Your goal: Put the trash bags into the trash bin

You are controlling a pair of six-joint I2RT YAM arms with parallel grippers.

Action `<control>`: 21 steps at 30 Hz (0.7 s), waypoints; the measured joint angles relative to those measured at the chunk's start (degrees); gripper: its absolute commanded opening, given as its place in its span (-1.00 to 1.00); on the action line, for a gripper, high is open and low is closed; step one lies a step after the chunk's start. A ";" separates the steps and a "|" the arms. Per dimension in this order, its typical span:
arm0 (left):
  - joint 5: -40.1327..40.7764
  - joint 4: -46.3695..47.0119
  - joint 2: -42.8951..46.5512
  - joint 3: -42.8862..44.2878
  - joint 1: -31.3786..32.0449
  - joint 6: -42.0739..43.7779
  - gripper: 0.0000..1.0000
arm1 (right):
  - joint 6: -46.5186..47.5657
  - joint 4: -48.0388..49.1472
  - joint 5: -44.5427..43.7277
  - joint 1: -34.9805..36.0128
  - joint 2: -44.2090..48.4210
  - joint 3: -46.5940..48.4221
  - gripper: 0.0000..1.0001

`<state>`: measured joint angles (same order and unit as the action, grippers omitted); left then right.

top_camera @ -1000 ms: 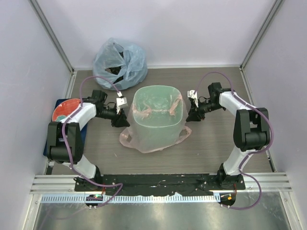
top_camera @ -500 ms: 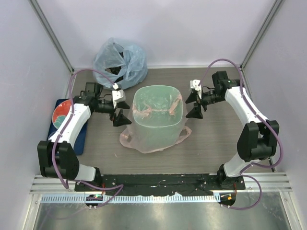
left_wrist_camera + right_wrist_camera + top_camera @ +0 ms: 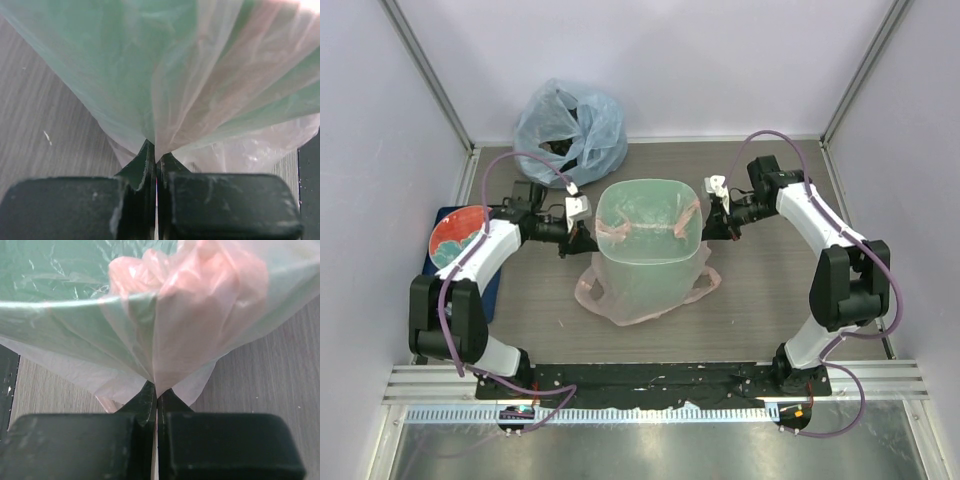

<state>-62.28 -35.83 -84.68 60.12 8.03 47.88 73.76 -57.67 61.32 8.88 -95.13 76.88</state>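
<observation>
Pale-pink trash bag (image 3: 610, 300) lay draped over the mint-green trash bin (image 3: 645, 205). Left gripper (image 3: 156, 162) and right gripper (image 3: 156, 392) pinched its film at opposite sides, with the bin between them.

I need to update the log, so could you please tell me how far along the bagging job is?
Done: the pink bag is draped over the green bin, film pooling round its base. In hand: the left gripper and right gripper each pinch bag film, jaws shut, at opposite sides. Left: much of the bag hangs outside, so tucking it in seems to remain.
</observation>
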 measured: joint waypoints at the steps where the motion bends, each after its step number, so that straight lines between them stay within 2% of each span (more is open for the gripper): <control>1: 0.15 1.51 0.00 -1.33 0.00 -0.28 -1.00 | -0.04 0.50 0.13 -0.20 -0.13 -0.72 -0.98; 5: 0.00 6.67 -0.35 -4.94 -0.02 -2.16 -1.00 | -0.22 2.36 2.08 -1.51 -1.25 -3.28 -0.99; 11: -0.28 11.37 -1.49 -5.44 0.04 -5.42 -1.00 | -0.39 3.06 4.87 -2.64 -3.98 -3.76 -0.99; 12: -0.26 11.43 -1.53 -5.44 0.04 -5.46 -0.78 | -0.39 3.23 4.92 -2.69 -4.02 -3.91 -0.96; 13: -0.20 11.37 -1.51 -5.44 0.04 -5.42 -0.54 | -0.55 3.30 4.94 -2.69 -4.02 -3.93 -0.32; 14: -0.15 11.34 -1.46 -5.44 0.04 -5.20 -0.28 | -0.85 3.39 4.94 -2.69 -4.02 -3.93 0.00; 15: 1.11 11.04 -1.33 -5.44 0.04 -4.94 0.06 | -1.27 3.58 4.26 -2.71 -3.98 -3.93 0.20; 16: 2.36 10.25 -1.29 -5.51 -0.11 -5.07 0.18 | -1.62 3.72 2.27 -2.91 -3.98 -4.00 0.63; 18: 4.09 8.87 -0.87 -5.64 -0.66 -5.53 0.53 | -2.67 3.34 -0.70 -3.98 -3.87 -4.31 0.78; 21: 5.88 7.02 1.75 -5.64 -1.66 -7.08 0.62 | -3.69 1.46 -4.17 -6.38 -1.97 -4.17 0.83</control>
<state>-56.40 -28.82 -82.94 54.48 6.37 40.80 70.06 -56.21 57.14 2.50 -97.10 72.71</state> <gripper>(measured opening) 0.760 0.893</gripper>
